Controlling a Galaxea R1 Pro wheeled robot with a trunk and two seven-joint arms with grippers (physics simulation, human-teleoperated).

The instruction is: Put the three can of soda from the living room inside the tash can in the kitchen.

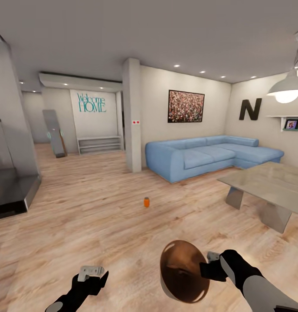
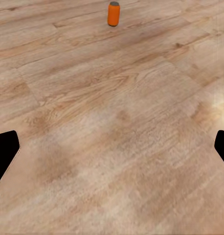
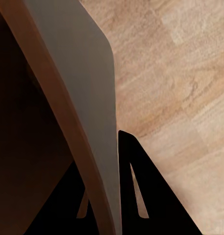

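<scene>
1 orange soda can (image 1: 146, 202) stands upright on the wood floor (image 1: 79, 216) at your 12 o'clock, well ahead of both arms. It looks light, stiff and smooth, so take it around the middle of its side. Your left gripper (image 1: 93, 273) hangs empty, fingers apart. Your right gripper (image 1: 208, 268) is clamped on the rim of the trash can (image 1: 183, 273). The blue sofa (image 1: 209, 156) sits at 1 o'clock.
</scene>
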